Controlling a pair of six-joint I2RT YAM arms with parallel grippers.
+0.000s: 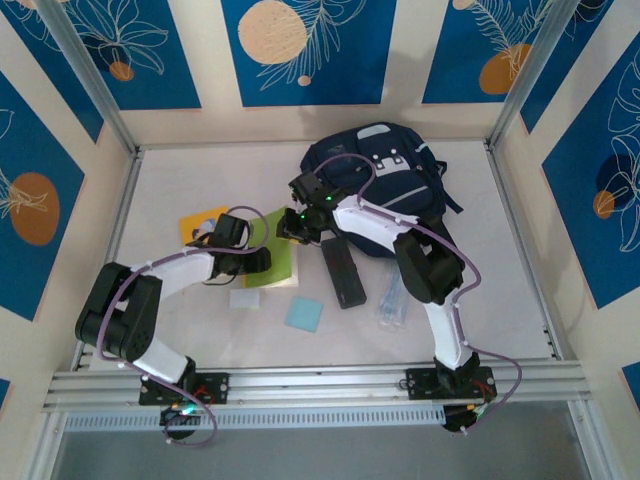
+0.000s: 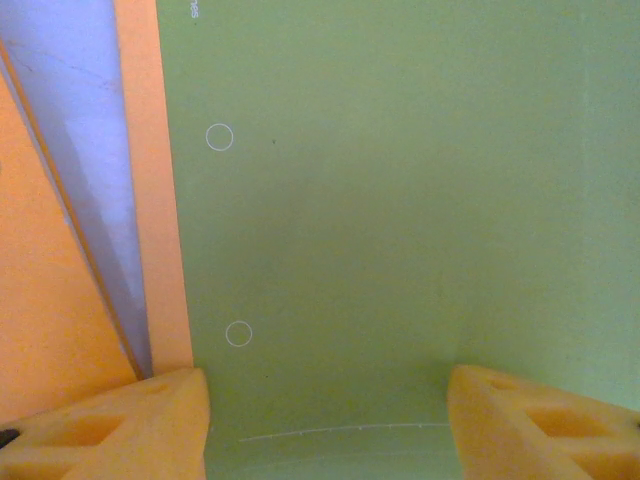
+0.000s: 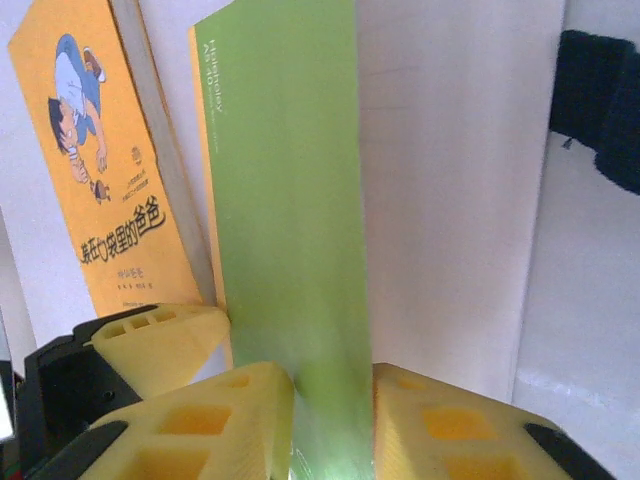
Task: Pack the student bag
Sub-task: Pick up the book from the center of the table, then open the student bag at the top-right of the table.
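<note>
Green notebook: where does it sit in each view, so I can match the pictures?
Top external: green notebook lies left of the student bag.
Left wrist: it spans most of the frame.
Right wrist: tall central strip running down into the right gripper.
Shared landmark: the orange book on its left.

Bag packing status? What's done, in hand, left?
Done: nothing visibly packed. The student bag lies at the back, and its contents can't be seen.
In hand: the right gripper straddles the green notebook edge, grip unconfirmed. The left gripper is open over its cover.
Left: that notebook, orange book, black case, blue square, pale pad and clear packet, all on the table.
</note>
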